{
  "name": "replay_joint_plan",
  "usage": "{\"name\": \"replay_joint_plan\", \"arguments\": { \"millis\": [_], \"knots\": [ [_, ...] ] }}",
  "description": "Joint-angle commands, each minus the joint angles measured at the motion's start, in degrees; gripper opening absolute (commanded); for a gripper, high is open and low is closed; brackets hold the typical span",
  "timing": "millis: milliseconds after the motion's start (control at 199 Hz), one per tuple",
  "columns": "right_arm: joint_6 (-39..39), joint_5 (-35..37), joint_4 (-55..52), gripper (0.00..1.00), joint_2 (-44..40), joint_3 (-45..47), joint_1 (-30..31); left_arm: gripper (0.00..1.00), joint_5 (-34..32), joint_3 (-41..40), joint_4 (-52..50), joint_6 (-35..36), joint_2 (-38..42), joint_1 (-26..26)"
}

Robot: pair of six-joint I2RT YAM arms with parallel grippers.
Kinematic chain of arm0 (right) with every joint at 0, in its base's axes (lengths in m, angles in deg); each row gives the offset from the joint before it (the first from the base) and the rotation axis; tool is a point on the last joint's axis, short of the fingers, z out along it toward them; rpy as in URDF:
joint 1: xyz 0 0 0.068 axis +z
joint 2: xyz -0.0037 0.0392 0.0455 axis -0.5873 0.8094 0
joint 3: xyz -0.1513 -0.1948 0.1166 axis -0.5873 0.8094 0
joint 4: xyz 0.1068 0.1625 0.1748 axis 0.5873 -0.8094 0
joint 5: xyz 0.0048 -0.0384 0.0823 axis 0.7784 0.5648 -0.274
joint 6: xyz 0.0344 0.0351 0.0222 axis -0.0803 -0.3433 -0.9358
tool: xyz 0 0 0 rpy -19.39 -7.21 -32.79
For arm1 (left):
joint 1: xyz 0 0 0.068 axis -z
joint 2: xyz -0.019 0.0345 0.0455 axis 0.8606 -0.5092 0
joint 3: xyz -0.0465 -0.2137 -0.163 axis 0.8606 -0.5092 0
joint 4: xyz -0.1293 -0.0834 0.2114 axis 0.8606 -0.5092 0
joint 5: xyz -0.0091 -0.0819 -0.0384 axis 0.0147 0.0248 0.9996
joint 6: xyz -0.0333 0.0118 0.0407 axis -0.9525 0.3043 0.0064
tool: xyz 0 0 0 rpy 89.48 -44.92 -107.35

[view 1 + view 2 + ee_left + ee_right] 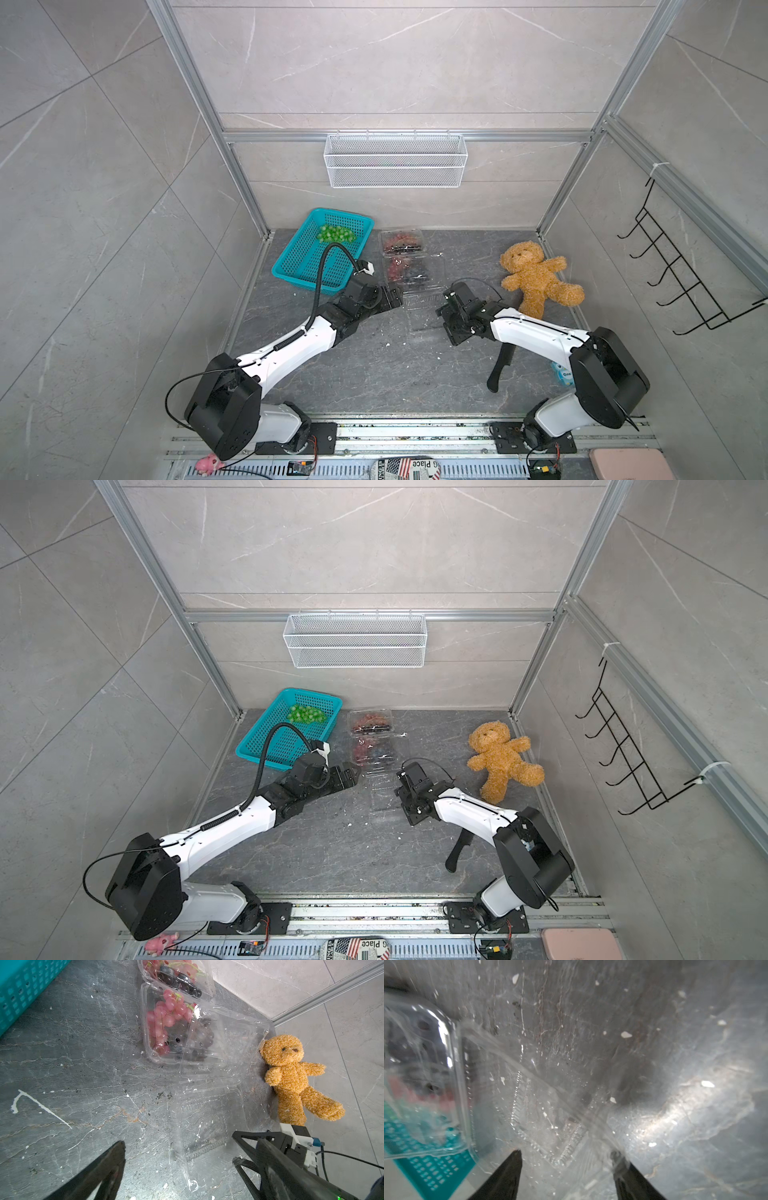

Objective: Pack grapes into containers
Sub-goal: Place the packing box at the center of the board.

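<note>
My left hand (178,1140) and right hand (565,1154) gape wide, flanking the unfilled clear plastic clamshell box (422,309); the green grape bunch (336,233) lies in the teal perforated basket (299,266) (nearer my left hand).

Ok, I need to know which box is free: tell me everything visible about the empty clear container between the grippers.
The empty container is a clear plastic clamshell tray, nearly invisible on the dark stone table. It holds nothing; ribbed strips mark its floor. It lies flat, open-topped, between the open left gripper and open right gripper, next to the container of red and dark grapes. Contact with the right gripper's tips is unclear.
</note>
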Motion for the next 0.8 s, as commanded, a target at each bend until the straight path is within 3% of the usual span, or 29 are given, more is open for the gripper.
{"name": "replay_joint_plan", "arguments": {
  "millis": [0, 261, 427, 522, 622, 708, 798],
  "knots": [
    [4.1, 3.7, -4.9, 0.99, -3.7, -1.0, 0.6, 1.00, 1.0, 0.3, 1.5, -0.2, 0.4, -0.4],
    [13.8, 6.8, -9.6, 0.99, -8.8, -2.0, 0.6, 1.00, 1.6, 0.8, 0.8, -1.1, 0.1, -0.4],
    [29.2, 9.5, -11.4, 0.99, -11.5, -4.4, 0.4, 1.00, 1.3, 1.7, -1.7, -0.7, 0.1, -0.5],
    [44.2, 12.3, -15.8, 0.97, -9.2, -9.6, 0.0, 1.00, 0.4, 3.2, -4.7, -0.9, -0.5, -0.4],
    [54.9, 13.1, -20.2, 0.90, -4.3, -14.4, -0.2, 1.00, 4.9, 2.6, -2.1, -0.5, -0.7, -0.5],
    [60.0, 13.1, -20.9, 0.84, -0.6, -15.7, -0.2, 1.00, 8.5, -0.8, 5.7, -2.0, 0.0, -0.5],
    [63.3, 13.3, -21.0, 0.80, 2.6, -17.0, -0.4, 1.00, 9.8, -0.7, 6.4, -3.3, -1.1, -0.5]
  ]
}}
